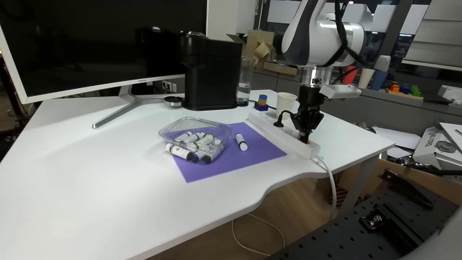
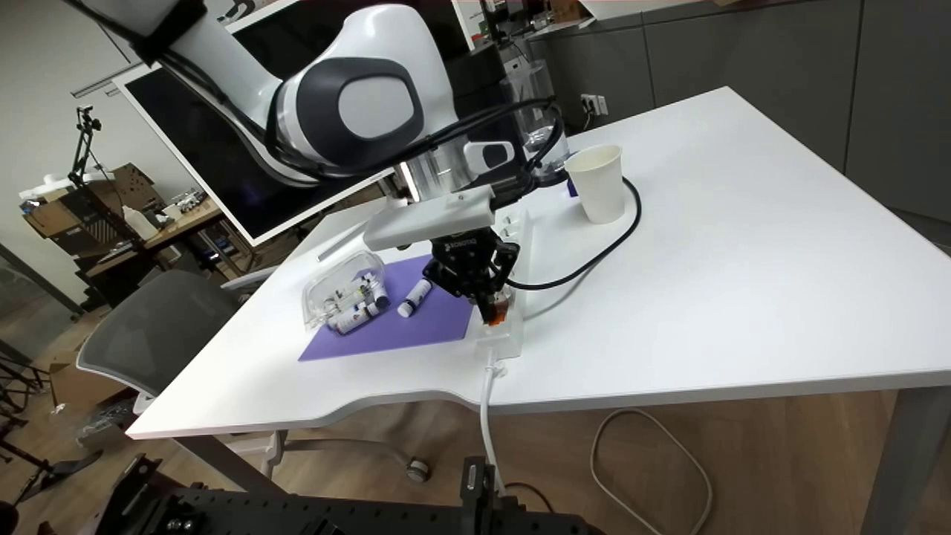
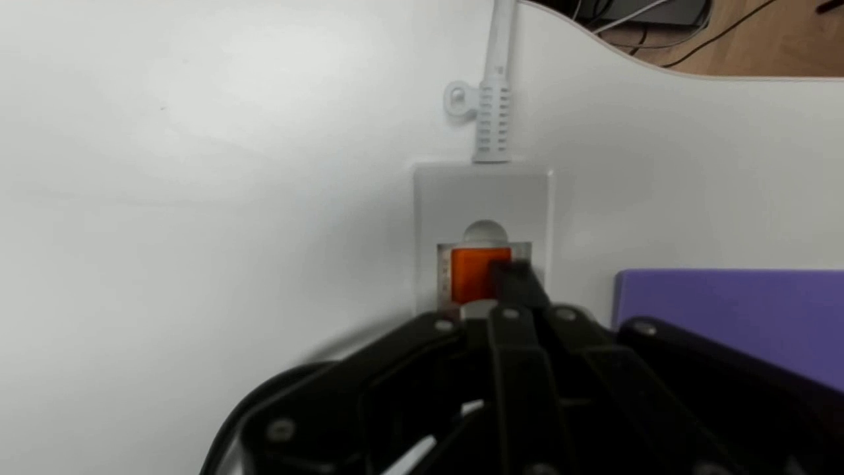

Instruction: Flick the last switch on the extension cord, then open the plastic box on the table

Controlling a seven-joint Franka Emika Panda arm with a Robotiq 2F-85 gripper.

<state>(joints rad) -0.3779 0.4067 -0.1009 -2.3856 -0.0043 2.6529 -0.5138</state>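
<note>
The white extension cord (image 1: 267, 124) lies on the white table (image 1: 90, 187); it also shows in an exterior view (image 2: 499, 345) and the wrist view (image 3: 484, 191). Its end switch (image 3: 469, 274), nearest the cable, is orange. My gripper (image 3: 517, 274) points down with fingers together, nothing seen between them. Its tip covers the switch's right edge and appears to touch it. The gripper shows in both exterior views (image 1: 304, 139) (image 2: 488, 312). The clear plastic box (image 1: 195, 124) holds several small white bottles and stands partly on a purple sheet; it also shows in an exterior view (image 2: 319, 290).
The purple sheet (image 1: 231, 162) lies beside the cord with a loose white stick (image 1: 241, 142) on it. A black plug (image 1: 278, 122) sits in the cord. A paper cup (image 1: 285, 103), tall black box (image 1: 213, 72) and monitor (image 1: 90, 43) stand behind. The table's curved edge (image 1: 265, 196) is in front.
</note>
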